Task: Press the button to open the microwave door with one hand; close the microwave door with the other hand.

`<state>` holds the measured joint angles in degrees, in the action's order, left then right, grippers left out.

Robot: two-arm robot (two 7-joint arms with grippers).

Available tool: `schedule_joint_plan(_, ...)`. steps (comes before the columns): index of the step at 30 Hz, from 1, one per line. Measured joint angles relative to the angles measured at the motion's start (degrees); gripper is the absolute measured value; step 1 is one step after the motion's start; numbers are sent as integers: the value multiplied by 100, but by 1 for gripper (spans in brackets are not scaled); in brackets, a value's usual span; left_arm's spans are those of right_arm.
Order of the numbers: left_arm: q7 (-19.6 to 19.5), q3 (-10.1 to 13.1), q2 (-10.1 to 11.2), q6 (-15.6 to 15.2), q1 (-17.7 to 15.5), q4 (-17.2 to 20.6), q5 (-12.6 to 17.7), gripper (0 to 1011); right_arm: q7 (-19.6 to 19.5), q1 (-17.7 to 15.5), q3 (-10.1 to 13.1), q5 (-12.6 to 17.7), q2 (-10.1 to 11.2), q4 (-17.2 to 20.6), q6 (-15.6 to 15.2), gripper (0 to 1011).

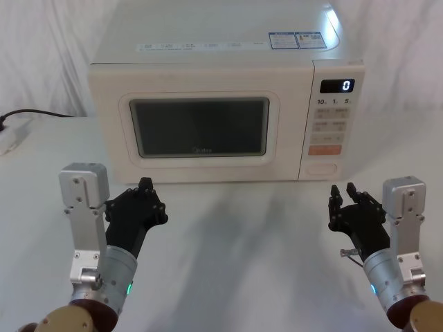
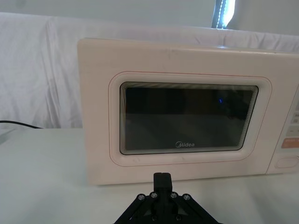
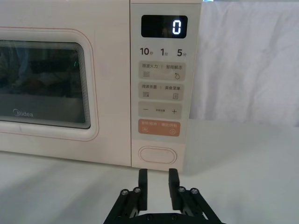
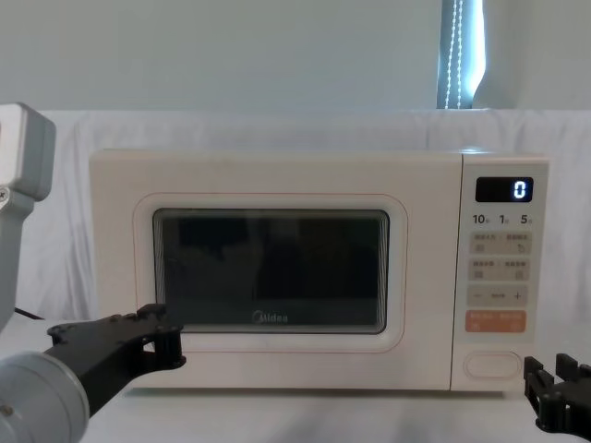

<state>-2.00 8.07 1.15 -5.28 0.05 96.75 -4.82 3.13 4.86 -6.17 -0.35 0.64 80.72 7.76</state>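
The cream microwave stands at the back of the table with its door (image 1: 201, 124) (image 2: 117, 140) (image 4: 268, 365) shut flush. Its dark window carries the Midea logo. The wide oval button (image 1: 321, 168) (image 3: 157, 154) (image 4: 492, 365) (image 2: 286, 163) sits at the bottom of the control panel, under the orange key strip. My left gripper (image 1: 144, 185) (image 2: 162, 179) (image 4: 166, 343) hovers in front of the door's lower left, fingers together and empty. My right gripper (image 1: 342, 190) (image 3: 158, 179) (image 4: 557, 369) hovers just before and slightly below the button, fingers a little apart, touching nothing.
The control panel's display (image 1: 337, 86) reads 0. A black cable and white power strip (image 1: 14, 135) lie at the table's left. White cloth hangs behind the microwave. Bare white tabletop (image 1: 235, 235) stretches between the two grippers.
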Motion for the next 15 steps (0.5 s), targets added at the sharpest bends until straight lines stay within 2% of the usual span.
schedule_joint_plan(3,0,0,2,2,0,0,-1,0,0,-1,0,0,0,0,0,377)
schedule_joint_plan(8,-2,0,3,2,0,0,-1,0,0,0,0,0,0,0,0,514)
schedule_joint_plan(9,-2,0,3,2,0,0,-1,0,0,0,0,0,0,0,0,574)
schedule_joint_plan(10,-3,0,3,2,0,0,-1,0,0,0,0,0,0,0,0,574)
schedule_joint_plan(15,-5,0,4,2,0,0,-1,0,0,0,0,0,0,0,0,727)
